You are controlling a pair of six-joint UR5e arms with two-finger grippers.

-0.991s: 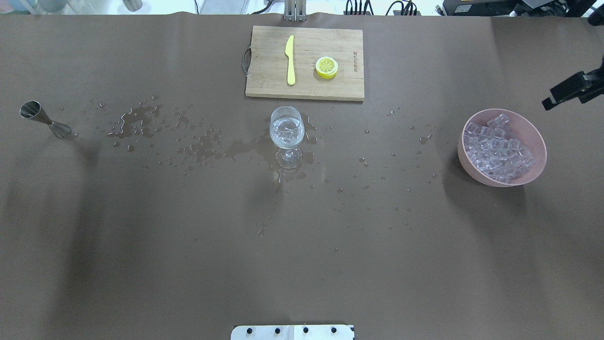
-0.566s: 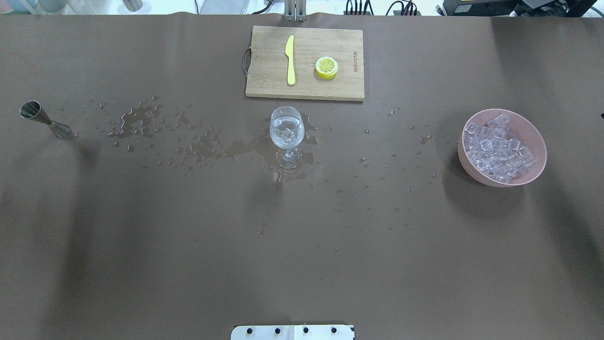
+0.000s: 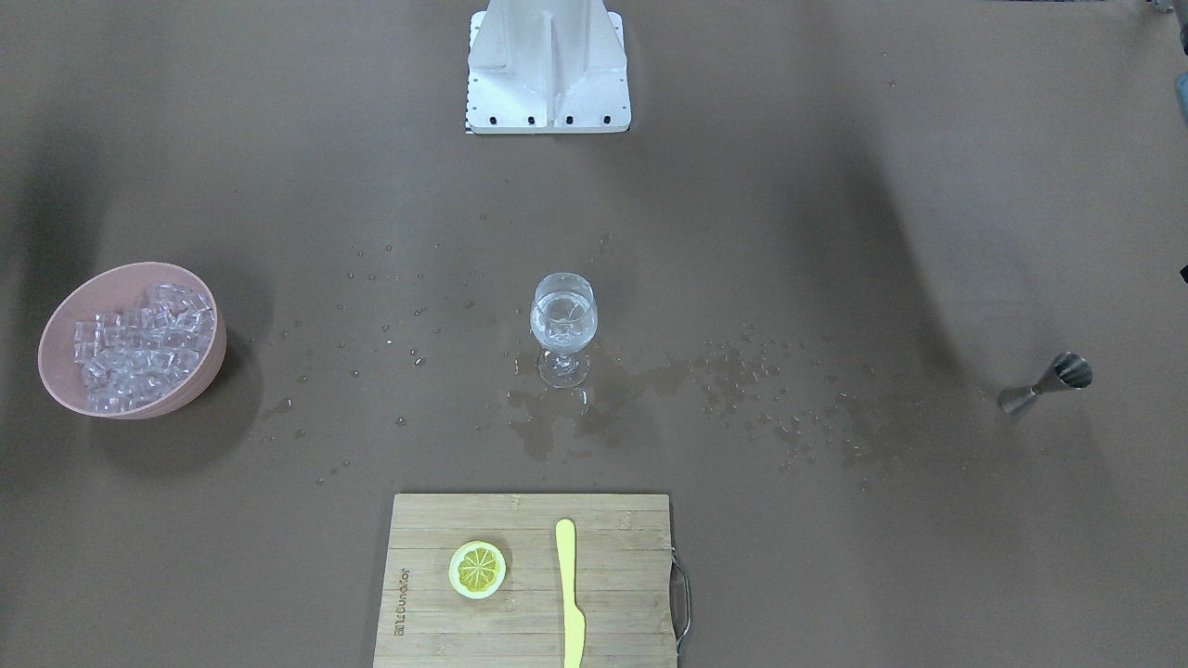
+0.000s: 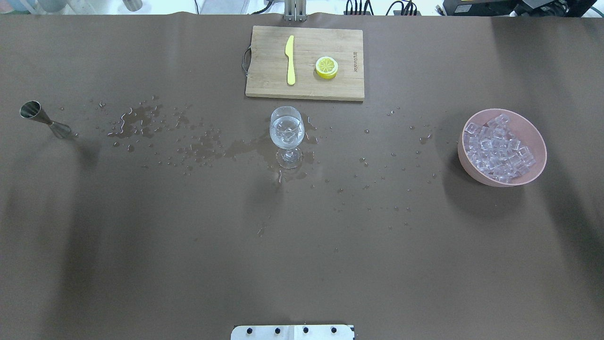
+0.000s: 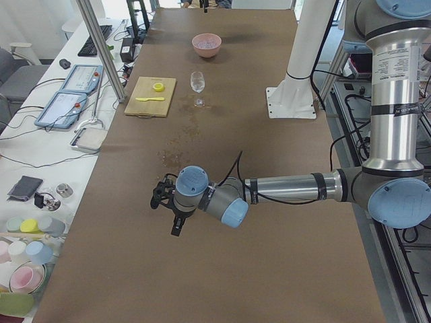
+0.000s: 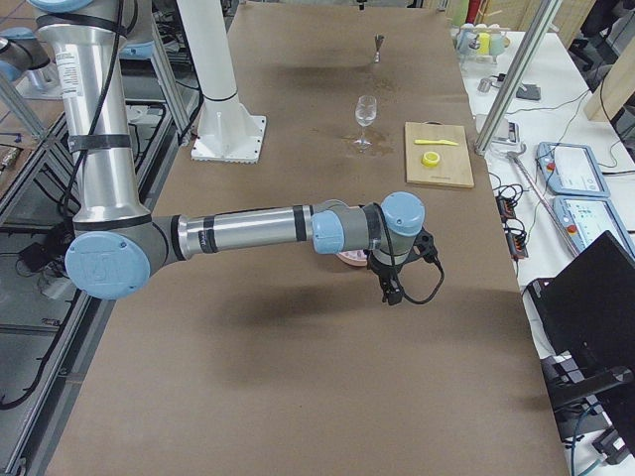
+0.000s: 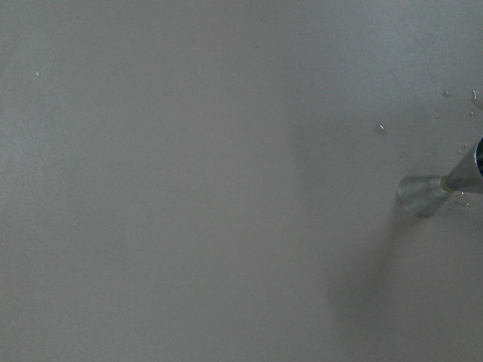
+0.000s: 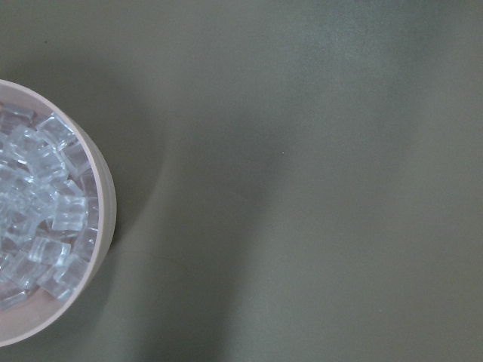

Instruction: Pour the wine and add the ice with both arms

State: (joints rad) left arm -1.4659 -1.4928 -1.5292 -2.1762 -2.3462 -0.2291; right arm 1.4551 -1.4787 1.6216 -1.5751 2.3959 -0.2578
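A clear wine glass [image 4: 286,130] stands mid-table and holds colourless wine with a few ice cubes [image 3: 562,320]. At the robot's right, a pink bowl [image 4: 538,163] is piled with ice [image 4: 498,148]; its rim [image 8: 102,196] and ice [image 8: 38,219] fill the left of the right wrist view. A steel jigger [image 4: 45,120] stands at the far left. My left gripper [image 5: 174,222] hangs over bare table beyond the jigger [image 7: 434,188], and my right gripper [image 6: 390,290] hovers just outside the bowl. Both show only in side views, and both are wide open.
A wooden cutting board [image 4: 264,80] at the back carries a yellow knife [image 4: 290,59] and a lemon half [image 4: 326,67]. Spilled droplets and puddles [image 4: 141,120] spread around the glass and toward the jigger. The white bracket [image 3: 548,65] stands at the robot's base.
The right gripper, seen at the right edge above the bowl a second ago, has left the overhead view. Glass, bowl and jigger have not moved.
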